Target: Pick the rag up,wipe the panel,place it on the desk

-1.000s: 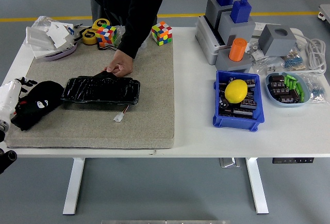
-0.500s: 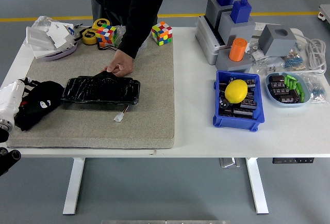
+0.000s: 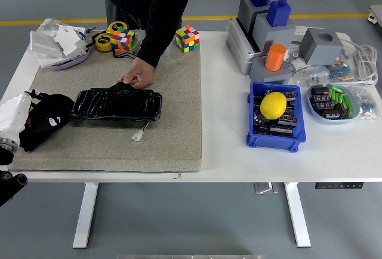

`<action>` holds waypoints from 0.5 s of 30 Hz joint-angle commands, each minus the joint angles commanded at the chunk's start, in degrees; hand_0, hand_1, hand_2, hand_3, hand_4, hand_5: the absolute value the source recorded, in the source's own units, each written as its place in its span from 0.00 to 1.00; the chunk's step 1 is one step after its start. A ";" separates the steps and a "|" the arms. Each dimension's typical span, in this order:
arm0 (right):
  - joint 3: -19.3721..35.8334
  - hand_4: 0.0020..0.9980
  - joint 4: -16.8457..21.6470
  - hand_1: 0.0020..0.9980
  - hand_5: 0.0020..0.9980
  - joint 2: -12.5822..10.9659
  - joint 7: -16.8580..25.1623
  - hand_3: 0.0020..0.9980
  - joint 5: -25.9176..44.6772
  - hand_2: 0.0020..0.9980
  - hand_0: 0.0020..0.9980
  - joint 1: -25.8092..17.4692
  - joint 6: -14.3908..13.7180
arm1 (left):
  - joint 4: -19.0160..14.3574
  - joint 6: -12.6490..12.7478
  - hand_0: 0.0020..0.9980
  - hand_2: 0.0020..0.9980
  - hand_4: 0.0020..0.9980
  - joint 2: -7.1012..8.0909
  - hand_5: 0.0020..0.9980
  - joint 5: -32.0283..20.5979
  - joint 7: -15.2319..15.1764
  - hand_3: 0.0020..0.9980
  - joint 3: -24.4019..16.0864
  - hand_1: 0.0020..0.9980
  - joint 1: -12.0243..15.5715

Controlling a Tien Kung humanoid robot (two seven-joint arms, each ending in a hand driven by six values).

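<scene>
The black rag (image 3: 51,119) lies at the left end of the grey mat (image 3: 173,128). My left hand (image 3: 30,113) comes in from the left edge on a white forearm and rests on the rag's left part; black hand and black rag blend together. The black panel (image 3: 116,104) lies flat on the mat just right of the rag. A person's hand (image 3: 138,79) holds the panel's far edge. My right arm is out of view.
A small white connector (image 3: 139,135) lies in front of the panel. Two colour cubes (image 3: 187,37), tape rolls (image 3: 107,38) and a tray of papers (image 3: 59,44) sit at the back. A blue bin with a yellow ball (image 3: 273,105) and grey fixtures (image 3: 268,26) stand on the right.
My left forearm has shifted slightly in over the table, and the rag under the hand has changed shape a little. The person's hand and the panel have not moved.
</scene>
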 joint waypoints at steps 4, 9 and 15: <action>0.13 0.99 -0.05 0.69 0.58 -0.04 -0.02 0.61 0.00 0.70 0.75 -0.02 0.01 | 0.11 0.30 0.28 0.54 0.82 0.14 0.14 -0.09 -0.20 0.59 0.06 0.40 0.00; 0.44 0.99 -0.11 0.69 0.58 -0.10 -0.11 0.61 -0.19 0.70 0.75 -0.01 0.00 | 0.55 0.30 0.26 0.52 0.80 0.17 0.09 -0.29 -0.22 0.58 0.29 0.39 -0.04; 1.08 0.98 0.00 0.69 0.58 -0.11 0.06 0.61 -0.36 0.70 0.75 0.03 -0.17 | 0.74 0.30 0.24 0.52 0.78 0.14 0.05 0.20 0.51 0.57 0.62 0.37 -0.21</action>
